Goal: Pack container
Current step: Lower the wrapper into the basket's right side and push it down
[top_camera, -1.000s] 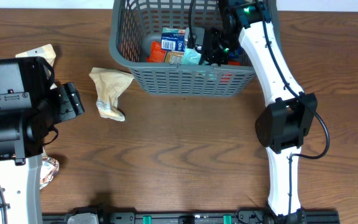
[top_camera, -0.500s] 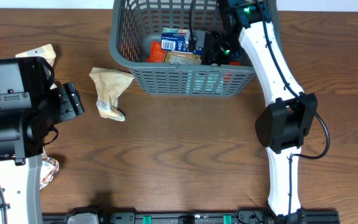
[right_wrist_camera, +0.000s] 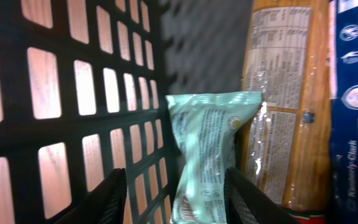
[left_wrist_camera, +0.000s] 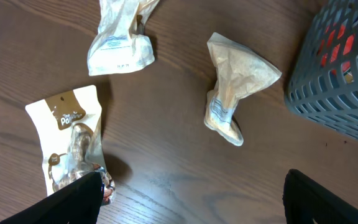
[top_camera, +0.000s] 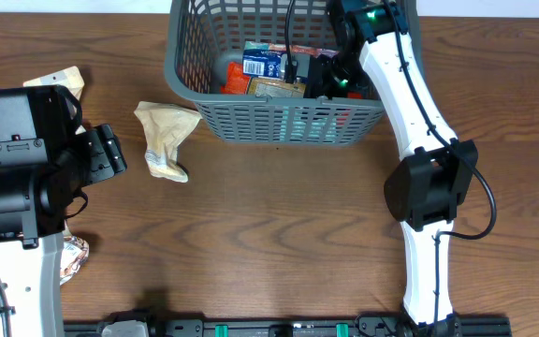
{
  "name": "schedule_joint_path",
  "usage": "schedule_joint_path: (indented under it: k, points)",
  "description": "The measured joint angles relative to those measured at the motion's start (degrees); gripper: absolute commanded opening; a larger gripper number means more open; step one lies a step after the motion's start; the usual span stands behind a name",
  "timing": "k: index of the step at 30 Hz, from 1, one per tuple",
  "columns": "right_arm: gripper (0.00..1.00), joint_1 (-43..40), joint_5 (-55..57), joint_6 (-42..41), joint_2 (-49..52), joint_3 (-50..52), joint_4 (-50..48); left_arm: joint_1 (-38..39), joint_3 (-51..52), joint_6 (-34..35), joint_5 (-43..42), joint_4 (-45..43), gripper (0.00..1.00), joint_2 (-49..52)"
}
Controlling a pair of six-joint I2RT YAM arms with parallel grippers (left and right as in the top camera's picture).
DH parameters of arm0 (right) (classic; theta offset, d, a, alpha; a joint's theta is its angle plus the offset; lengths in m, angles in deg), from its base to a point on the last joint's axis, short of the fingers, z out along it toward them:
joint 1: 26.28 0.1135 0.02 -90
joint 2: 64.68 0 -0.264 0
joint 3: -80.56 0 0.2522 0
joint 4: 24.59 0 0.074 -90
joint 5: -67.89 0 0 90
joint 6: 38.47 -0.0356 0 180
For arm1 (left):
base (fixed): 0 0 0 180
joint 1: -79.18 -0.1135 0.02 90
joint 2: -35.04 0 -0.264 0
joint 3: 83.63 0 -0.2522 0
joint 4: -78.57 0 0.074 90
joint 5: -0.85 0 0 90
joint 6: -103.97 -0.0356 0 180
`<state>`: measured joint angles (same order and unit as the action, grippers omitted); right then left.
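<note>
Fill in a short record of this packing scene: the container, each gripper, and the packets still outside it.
Container: grey slotted basket, several packets inside
Right gripper: inside the container, jaws open, pale green packet below them
Left gripper: open, empty, above the table
Outside: beige packet nearest the container, second beige packet, white pouch

Containers: one container (top_camera: 183, 65), surrounding the right gripper (right_wrist_camera: 176, 196) | Packets showing just ahead of that gripper: three – mint packet (right_wrist_camera: 207, 149), orange-brown packet (right_wrist_camera: 284, 93), blue packet (right_wrist_camera: 356, 93) | Packets lying loose ahead of the left gripper (left_wrist_camera: 197, 199): three – cream packet (left_wrist_camera: 120, 45), tan packet (left_wrist_camera: 235, 87), brown-labelled pouch (left_wrist_camera: 70, 146)
</note>
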<state>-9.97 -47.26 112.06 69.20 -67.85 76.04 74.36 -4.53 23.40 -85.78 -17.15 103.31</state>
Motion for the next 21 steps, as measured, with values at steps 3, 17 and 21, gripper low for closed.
schedule_joint_path:
  k: [3, 17, 21]
  points:
    - [0.4, 0.11, -0.17, 0.0, 0.0, 0.0, 1.73, 0.0, 0.0, 0.0, 0.0, 0.0, 0.81, 0.0]
    - [0.4, 0.28, -2.75, 2.58, -0.13, -0.04, 5.99, 0.0, 0.0, -0.04, 0.02, 0.0, 0.81, 0.0]
    - [0.39, 0.28, -3.23, 3.28, -0.55, -0.09, 6.4, 0.0, 0.0, -0.04, 0.02, 0.0, 0.81, 0.0]
